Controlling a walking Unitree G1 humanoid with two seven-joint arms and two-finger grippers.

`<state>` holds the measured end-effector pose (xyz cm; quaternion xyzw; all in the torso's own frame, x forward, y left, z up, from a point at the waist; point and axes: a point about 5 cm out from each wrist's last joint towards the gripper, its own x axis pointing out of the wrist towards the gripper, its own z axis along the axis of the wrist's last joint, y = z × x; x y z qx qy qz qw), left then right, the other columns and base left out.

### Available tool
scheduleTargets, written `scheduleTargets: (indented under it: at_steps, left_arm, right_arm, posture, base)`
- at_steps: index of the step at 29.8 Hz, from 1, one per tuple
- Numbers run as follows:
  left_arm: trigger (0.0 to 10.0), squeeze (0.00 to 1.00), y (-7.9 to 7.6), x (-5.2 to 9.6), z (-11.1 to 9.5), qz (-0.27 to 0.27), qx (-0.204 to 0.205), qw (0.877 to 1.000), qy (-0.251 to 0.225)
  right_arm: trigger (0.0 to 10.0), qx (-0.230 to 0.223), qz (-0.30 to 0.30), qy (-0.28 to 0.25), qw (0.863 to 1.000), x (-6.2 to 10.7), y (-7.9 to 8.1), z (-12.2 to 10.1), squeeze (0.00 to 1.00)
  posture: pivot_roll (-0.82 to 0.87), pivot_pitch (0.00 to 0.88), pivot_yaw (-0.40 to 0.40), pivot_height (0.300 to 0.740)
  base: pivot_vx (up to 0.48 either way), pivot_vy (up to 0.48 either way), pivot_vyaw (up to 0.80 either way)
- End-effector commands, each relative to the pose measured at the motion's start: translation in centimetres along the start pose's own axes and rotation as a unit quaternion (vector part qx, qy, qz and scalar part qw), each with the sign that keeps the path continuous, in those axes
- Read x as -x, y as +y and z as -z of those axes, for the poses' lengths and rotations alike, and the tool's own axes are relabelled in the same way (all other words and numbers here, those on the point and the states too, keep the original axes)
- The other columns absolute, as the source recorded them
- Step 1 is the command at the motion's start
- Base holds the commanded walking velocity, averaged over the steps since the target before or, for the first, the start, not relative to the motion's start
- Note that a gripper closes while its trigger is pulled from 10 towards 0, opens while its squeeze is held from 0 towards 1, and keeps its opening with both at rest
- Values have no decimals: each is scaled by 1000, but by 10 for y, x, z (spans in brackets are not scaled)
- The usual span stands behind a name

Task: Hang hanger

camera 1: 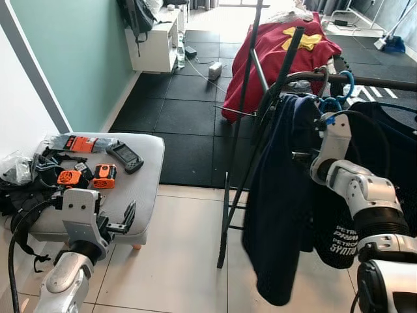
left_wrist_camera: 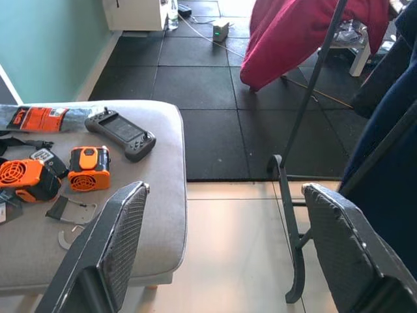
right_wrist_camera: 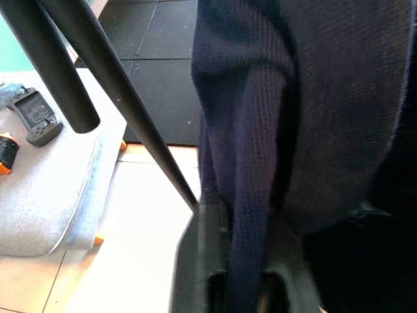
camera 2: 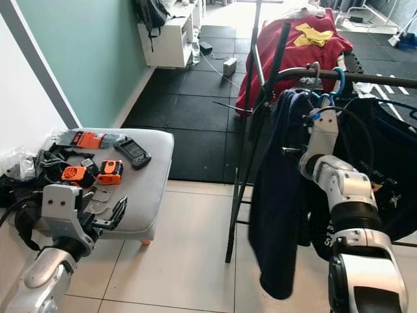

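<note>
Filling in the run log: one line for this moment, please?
task: hang hanger | right claw: shut on navy garment at rail | left claw: open, idle by ottoman | hanger hook: near rail

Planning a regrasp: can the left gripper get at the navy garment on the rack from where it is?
Probably not. The left gripper hovers open by the grey ottoman, with bare floor and the rack leg between it and the navy garment.

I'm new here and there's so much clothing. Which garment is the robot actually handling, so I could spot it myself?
Find the black clothes rail on the robot's right. At its near end hangs a long navy garment, drooping almost to the tiled floor, with the right gripper raised beside its top. Unlike the black printed shirt beside it, it is plain dark blue.
</note>
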<state>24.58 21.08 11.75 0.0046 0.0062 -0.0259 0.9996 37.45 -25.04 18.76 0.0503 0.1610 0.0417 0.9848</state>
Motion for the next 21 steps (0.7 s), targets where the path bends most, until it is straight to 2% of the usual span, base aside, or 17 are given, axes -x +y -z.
scheduleTargets:
  at_steps: [1, 3, 4, 5, 6, 7, 8, 10, 13, 16, 18, 20, 21]
  left_arm:
    - [10000, 0, -2, 2, 9, -2, 1, 1000, 20]
    - [10000, 0, -3, 4, 15, -6, 13, 1000, 26]
    - [10000, 0, -3, 4, 15, -6, 13, 1000, 26]
    - [10000, 0, -3, 5, 17, -11, 25, 999, 28]
    - [10000, 0, -3, 5, 17, -11, 25, 999, 28]
    - [10000, 0, -1, 5, 20, -21, 33, 999, 31]
    - [10000, 0, -1, 5, 20, -21, 33, 999, 31]
    - [10000, 0, 2, 6, 23, -37, 44, 998, 36]
    - [10000, 0, 3, 6, 24, -42, 49, 997, 38]
    - [10000, 0, 7, 6, 26, -47, 45, 997, 40]
    - [10000, 0, 8, 6, 26, -48, 47, 997, 39]
    - [10000, 0, 9, 7, 27, -52, 50, 997, 37]
    - [10000, 0, 11, 9, 27, -58, 51, 996, 37]
  right_arm:
    - [10000, -3, 1, 12, 1000, 0, 0, 10, 1000]
    - [10000, -14, -17, -49, 999, 7, 5, 20, 1000]
    - [10000, -14, -17, -49, 999, 7, 5, 20, 1000]
    - [10000, -19, -27, -87, 996, 13, 10, 21, 1000]
    - [10000, -19, -27, -87, 996, 13, 10, 21, 1000]
    - [10000, -10, -38, -125, 991, 22, 16, 22, 1000]
    - [10000, -10, -38, -125, 991, 22, 16, 22, 1000]
    - [10000, 11, -50, -165, 985, 36, 27, 27, 1000]
    - [10000, 20, -50, -179, 982, 41, 30, 29, 1000]
    - [10000, 77, -31, -209, 974, 59, 32, 38, 1000]
    - [10000, 107, -21, -210, 972, 64, 30, 45, 1000]
    - [10000, 112, -11, -207, 972, 67, 26, 50, 1000]
    - [10000, 120, 7, -189, 975, 70, 18, 62, 1000]
  posture:
    - [-77, 131, 4, 740]
    - [-86, 128, -4, 740]
    - [-86, 128, -4, 740]
    - [-94, 129, 0, 740]
    - [-94, 129, 0, 740]
    - [-99, 132, 7, 740]
    - [-99, 132, 7, 740]
    - [-108, 133, 18, 740]
    - [-108, 133, 20, 740]
    - [-114, 130, 29, 740]
    - [-117, 124, 29, 740]
    - [-117, 121, 27, 740]
    - [-114, 118, 24, 740]
  base:
    - [0, 0, 0]
    - [0, 0, 0]
    - [0, 0, 0]
    - [0, 0, 0]
    - [0, 0, 0]
    - [0, 0, 0]
    - [0, 0, 0]
    - [0, 0, 0]
    - [0, 0, 0]
    - [0, 0, 0]
    - [0, 0, 0]
    - [0, 0, 0]
    - [0, 0, 0]
